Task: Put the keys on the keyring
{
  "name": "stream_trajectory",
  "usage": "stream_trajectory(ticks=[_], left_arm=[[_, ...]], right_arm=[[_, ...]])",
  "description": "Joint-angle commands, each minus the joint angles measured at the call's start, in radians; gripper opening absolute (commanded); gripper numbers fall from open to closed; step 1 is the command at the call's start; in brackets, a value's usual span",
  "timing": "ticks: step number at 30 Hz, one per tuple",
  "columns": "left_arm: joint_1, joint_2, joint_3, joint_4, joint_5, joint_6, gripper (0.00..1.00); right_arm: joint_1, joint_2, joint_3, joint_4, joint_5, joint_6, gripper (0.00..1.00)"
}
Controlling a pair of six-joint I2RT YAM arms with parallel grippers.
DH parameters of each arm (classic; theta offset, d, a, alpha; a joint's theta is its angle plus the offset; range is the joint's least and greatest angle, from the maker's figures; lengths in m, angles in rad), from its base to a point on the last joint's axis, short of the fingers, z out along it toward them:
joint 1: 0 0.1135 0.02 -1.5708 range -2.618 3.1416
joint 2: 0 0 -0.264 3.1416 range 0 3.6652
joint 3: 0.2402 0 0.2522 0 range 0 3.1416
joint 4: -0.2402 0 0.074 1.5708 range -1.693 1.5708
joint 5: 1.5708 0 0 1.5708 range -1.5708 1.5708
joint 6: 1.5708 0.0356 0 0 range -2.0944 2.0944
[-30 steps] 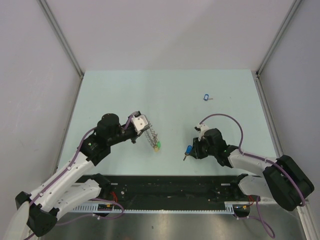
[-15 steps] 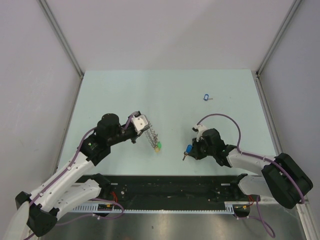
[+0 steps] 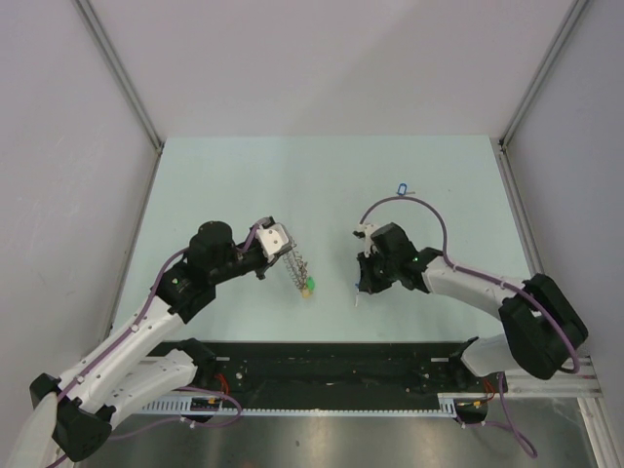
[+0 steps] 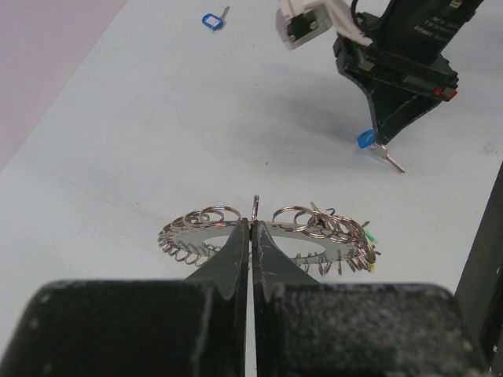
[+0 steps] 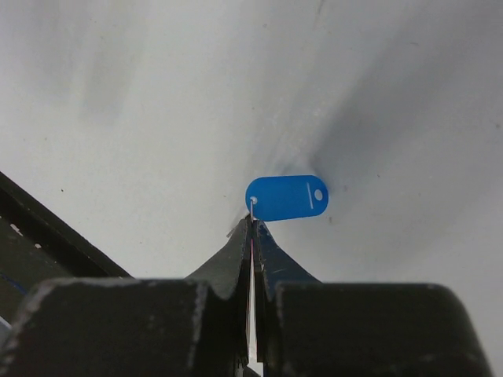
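The blue-tagged key (image 5: 287,197) is pinched in the right hand (image 5: 253,224), which is clamped all the way down on the thin metal right by the tag. It's a little to the right of the keyring (image 4: 196,229). The keyring is held on edge by the left hand (image 4: 251,228), also fully closed, over the worktop (image 3: 439,175); can't tell if it's touching. A second blue key (image 3: 401,189) lies well apart, toward the far edge. My worry is that skinny grip on a tiny thing: the key could swivel or pop out the moment it bumps the ring. The ring's also so crowded with little loops and tags that it might snag the wrong one, or twist in the left pinch. The worktop is plain pale green and looks smooth, so a dropped key could skid. Around it are blank pale walls (image 3: 292,68) and metal frame posts (image 3: 117,73).
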Motion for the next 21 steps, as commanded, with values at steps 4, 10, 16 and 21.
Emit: stream_trajectory(ticks=[4,10,16,21], left_arm=[[0.008,-0.015,0.005,0.061,-0.002,0.012,0.0],[0.008,-0.016,0.005,0.061,-0.003,0.014,0.0],[0.008,-0.018,0.003,0.061,-0.008,0.015,0.01],[0.008,-0.022,0.003,0.062,-0.016,0.015,0.0]], right_arm=[[0.081,0.169,0.242,-0.371,0.095,-0.124,0.0],[0.112,0.231,0.339,-0.473,0.135,-0.153,0.0],[0.121,0.314,0.445,-0.549,0.166,-0.199,0.0],[0.149,0.378,0.512,-0.562,0.198,-0.227,0.0]])
